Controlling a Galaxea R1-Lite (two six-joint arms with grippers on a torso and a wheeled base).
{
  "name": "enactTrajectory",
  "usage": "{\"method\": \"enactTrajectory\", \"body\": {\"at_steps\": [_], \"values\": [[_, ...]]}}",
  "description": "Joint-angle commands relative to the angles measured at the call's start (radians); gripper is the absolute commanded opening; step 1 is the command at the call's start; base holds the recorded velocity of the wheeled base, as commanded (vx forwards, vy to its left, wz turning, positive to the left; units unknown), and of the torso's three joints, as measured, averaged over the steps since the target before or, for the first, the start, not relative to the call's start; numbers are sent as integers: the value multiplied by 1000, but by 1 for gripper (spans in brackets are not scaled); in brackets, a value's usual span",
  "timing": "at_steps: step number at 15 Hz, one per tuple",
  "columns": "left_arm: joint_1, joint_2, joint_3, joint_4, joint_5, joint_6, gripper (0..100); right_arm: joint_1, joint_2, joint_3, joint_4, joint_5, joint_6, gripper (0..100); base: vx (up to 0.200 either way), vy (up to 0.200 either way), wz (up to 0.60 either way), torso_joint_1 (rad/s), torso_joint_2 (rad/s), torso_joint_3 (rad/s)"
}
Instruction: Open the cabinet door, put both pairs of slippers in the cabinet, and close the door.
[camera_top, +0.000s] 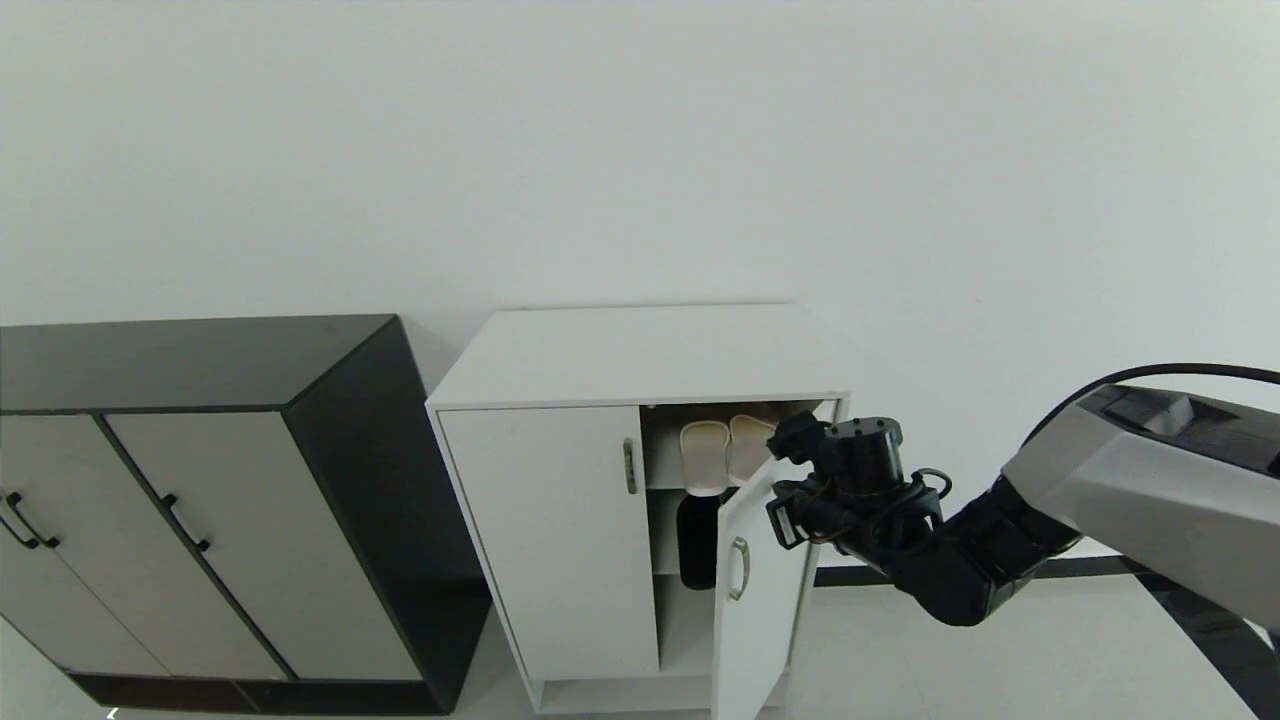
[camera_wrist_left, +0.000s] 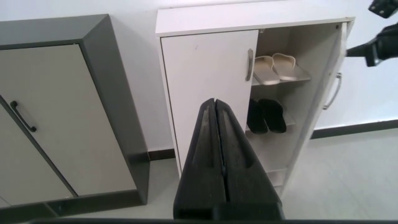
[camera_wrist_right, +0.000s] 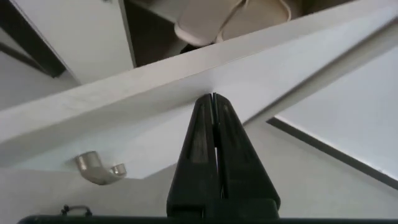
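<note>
A white wall (camera_top: 640, 150) and pale floor (camera_top: 950, 650) are seen, with a dark cabinet (camera_top: 200, 520) beside a white cabinet (camera_top: 640, 355).
Its right door (camera_top: 750, 620) is seen ajar. Beige slippers (camera_top: 725, 450) are shelved above black slippers (camera_top: 697, 540). The right gripper (camera_wrist_right: 213, 98) is closed, its tips set against the door. The left gripper (camera_wrist_left: 214, 102) is closed on nothing, well apart.

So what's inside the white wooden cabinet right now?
A cream pair of slippers sits up top, with a black pair one level beneath. The closed left door hides whatever lies behind it.
</note>
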Motion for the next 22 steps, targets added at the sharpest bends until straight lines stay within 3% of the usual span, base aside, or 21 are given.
{"method": "enactTrajectory", "body": {"at_steps": [1, 10, 22], "values": [[0, 0, 0, 0, 0, 0, 0, 1, 59, -69, 2, 0, 12, 0, 0, 0, 0, 0, 0, 0], [0, 0, 0, 0, 0, 0, 0, -56, 225, -382, 31, 0, 81, 0, 0, 0, 0, 0, 0, 0], [0, 0, 0, 0, 0, 0, 0, -83, 228, -428, 31, 2, 84, 0, 0, 0, 0, 0, 0, 0]]}}
